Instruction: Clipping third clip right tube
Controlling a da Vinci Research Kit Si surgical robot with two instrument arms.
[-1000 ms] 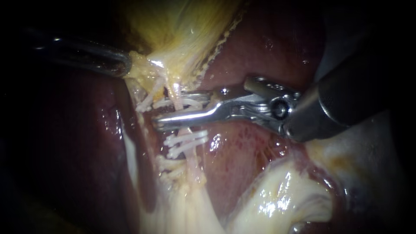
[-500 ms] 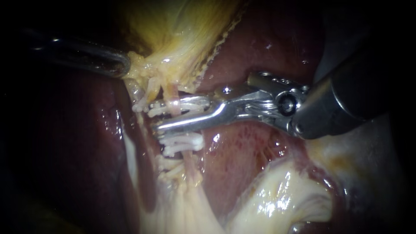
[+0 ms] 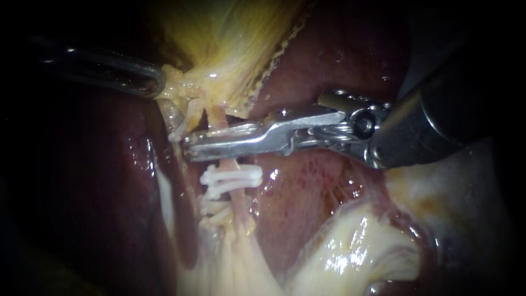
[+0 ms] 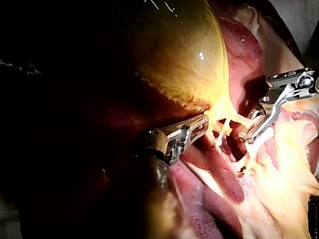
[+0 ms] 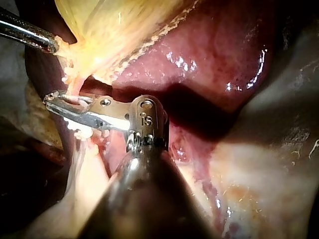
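Clenched now where it gaped a second ago, the right instrument has its end effector pressed from both sides on the right tube, just under the gallbladder. Two white clip clusters show below the jaws: the upper cluster crosses the same tube, and the lower cluster sits nearer the left. The left instrument grips the gallbladder's yellow lower edge. Bare liver lies open beside the tube.

From the left wrist, the left instrument has its end effector clamped on that yellow edge, with the right instrument near, ahead of it.

From the right wrist, the right instrument is squeezed shut across the tube, with liver beyond.
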